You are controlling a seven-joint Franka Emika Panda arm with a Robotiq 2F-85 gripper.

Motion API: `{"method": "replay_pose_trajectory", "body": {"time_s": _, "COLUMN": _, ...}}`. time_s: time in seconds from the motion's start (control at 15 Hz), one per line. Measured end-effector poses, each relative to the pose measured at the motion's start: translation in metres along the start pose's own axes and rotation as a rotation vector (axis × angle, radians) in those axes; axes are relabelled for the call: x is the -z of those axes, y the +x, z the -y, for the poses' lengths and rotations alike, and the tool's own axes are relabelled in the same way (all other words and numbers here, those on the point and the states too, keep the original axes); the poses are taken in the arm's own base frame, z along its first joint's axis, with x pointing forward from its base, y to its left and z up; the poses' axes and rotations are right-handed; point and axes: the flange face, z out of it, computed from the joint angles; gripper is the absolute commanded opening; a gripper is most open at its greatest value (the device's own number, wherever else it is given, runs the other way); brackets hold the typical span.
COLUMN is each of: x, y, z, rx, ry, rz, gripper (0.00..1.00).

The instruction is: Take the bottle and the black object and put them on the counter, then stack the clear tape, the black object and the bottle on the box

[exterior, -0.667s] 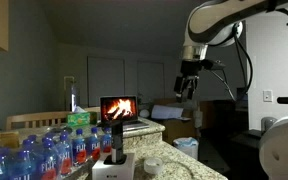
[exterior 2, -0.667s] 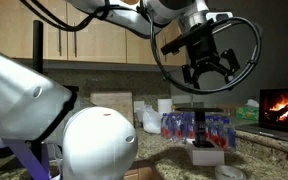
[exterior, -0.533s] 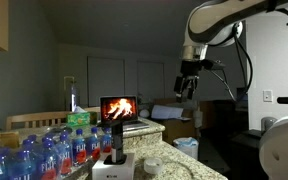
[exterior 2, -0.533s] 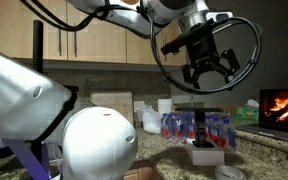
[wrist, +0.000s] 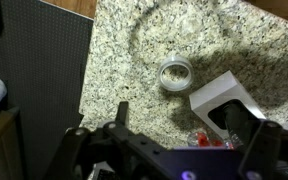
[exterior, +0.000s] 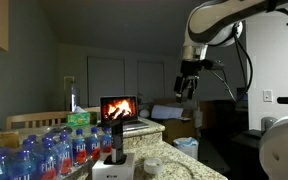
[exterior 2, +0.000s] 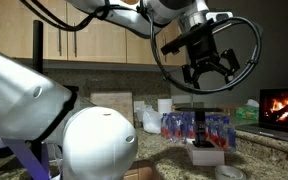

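- My gripper (exterior 2: 209,76) hangs high up in the air, well above the surface (wrist: 134,50). Its jaws are spread wide and there is nothing in them.
- The box (exterior: 111,169) is white and sits on the speckled surface, just in front of the water bottles (exterior: 44,152).
- A thin dark shape stands up on top of the box. I think that is the bottle (exterior: 115,140). So it has not been put down on the surface yet.
- The black object should be up there too. The top of the box is too dark and small for me to pick it out, so I cannot tell just where it is.
- The clear tape (wrist: 175,73) lies flat on the surface, just beside the box. In the wrist view it looks like a pale ring, and it is not on the box.
- So I think none of the job is done. First I have to lift the bottle and the black object off and set them down. After that I have to pile the tape, the black object and the bottle on the box.
- Writing: I cannot read any words at all. The water bottles have blue and red labels, but the print is much too tiny. The front of the box is too dim to read.
- A green tissue box (exterior: 77,118) stands behind the water bottles, and a screen (exterior: 118,107) far back shows a fire. No words show on either.
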Motion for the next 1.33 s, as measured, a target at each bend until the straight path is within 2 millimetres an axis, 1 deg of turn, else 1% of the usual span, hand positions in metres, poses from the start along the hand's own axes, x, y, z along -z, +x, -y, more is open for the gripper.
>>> {"method": "replay_pose_trajectory", "body": {"time_s": 0.2, "x": 0.0, "y": 0.001, "z": 0.004, "rx": -0.001, "ry": 0.013, "rz": -0.003, "gripper": 1.0}}
{"method": "replay_pose_trajectory", "body": {"time_s": 0.33, "x": 0.002, "y": 0.005, "z": 0.019, "rx": 0.0, "ry": 0.037, "rz": -0.013, "gripper": 1.0}}
{"method": "replay_pose_trajectory", "body": {"time_s": 0.53, "x": 0.015, "y": 0.018, "z": 0.065, "rx": -0.058, "ry": 0.073, "rz": -0.066, "gripper": 1.0}}
{"method": "replay_pose_trajectory", "body": {"time_s": 0.67, "x": 0.029, "y": 0.028, "z": 0.098, "rx": -0.154, "ry": 0.077, "rz": -0.108, "gripper": 1.0}}
{"method": "replay_pose_trajectory", "body": {"time_s": 0.8, "x": 0.046, "y": 0.04, "z": 0.124, "rx": -0.255, "ry": 0.056, "rz": -0.131, "gripper": 1.0}}
{"method": "replay_pose_trajectory", "body": {"time_s": 0.87, "x": 0.054, "y": 0.047, "z": 0.13, "rx": -0.304, "ry": 0.046, "rz": -0.136, "gripper": 1.0}}
{"method": "replay_pose_trajectory", "body": {"time_s": 0.93, "x": 0.062, "y": 0.055, "z": 0.131, "rx": -0.355, "ry": 0.038, "rz": -0.136, "gripper": 1.0}}
{"method": "replay_pose_trajectory", "body": {"time_s": 1.07, "x": 0.074, "y": 0.069, "z": 0.126, "rx": -0.449, "ry": 0.025, "rz": -0.109, "gripper": 1.0}}
{"method": "replay_pose_trajectory", "body": {"time_s": 1.2, "x": 0.076, "y": 0.081, "z": 0.122, "rx": -0.507, "ry": 0.029, "rz": -0.055, "gripper": 1.0}}
{"method": "replay_pose_trajectory", "body": {"time_s": 1.33, "x": 0.073, "y": 0.089, "z": 0.123, "rx": -0.521, "ry": 0.03, "rz": -0.036, "gripper": 1.0}}
